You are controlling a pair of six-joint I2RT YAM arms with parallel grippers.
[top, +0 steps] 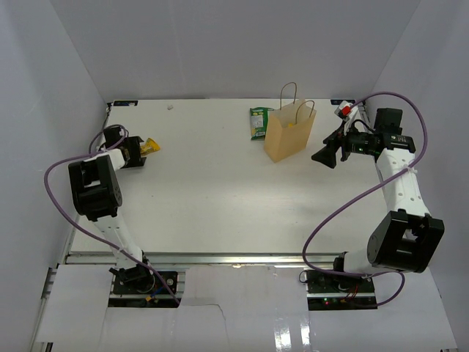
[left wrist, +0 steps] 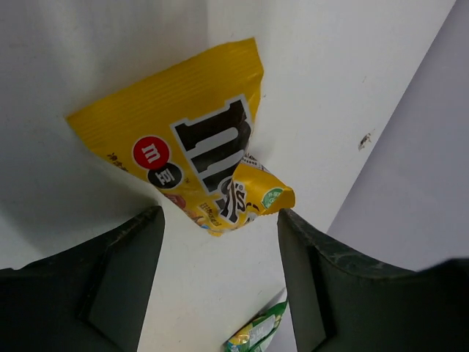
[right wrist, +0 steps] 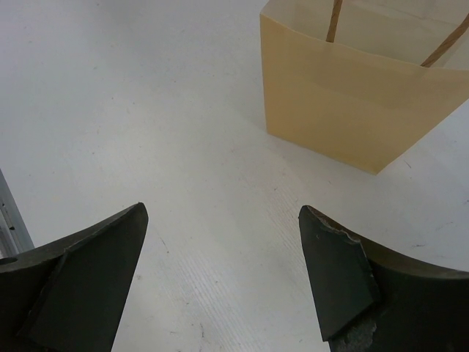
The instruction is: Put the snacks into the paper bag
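Snacks: a yellow crinkled plastic packet (left wrist: 187, 143) at the left edge of the tabletop (top: 220, 205) is straddled by the wide-open left gripper (left wrist: 220, 216), presumably for pinching; a green rectangular pouch (top: 259, 122) is seen just beside the upright tan kraft paper bag (top: 289, 138); the right gripper (right wrist: 220, 213) is held wide, empty, alongside.

Robot lab test cell. White table (top: 220, 198) boxed in by plain white panels (top: 220, 44) left, right & beyond the arms. Left arm (top: 95, 191) & right arm (top: 399, 194) bolted to a metal rail (top: 220, 258) at their bases, w/ loose purple cables (top: 396, 93) & bare electronics (top: 333, 284) below. Staged props: bag (top: 289, 136) just ahead of the right arm's tip, snack pack (top: 259, 122) beyond it.
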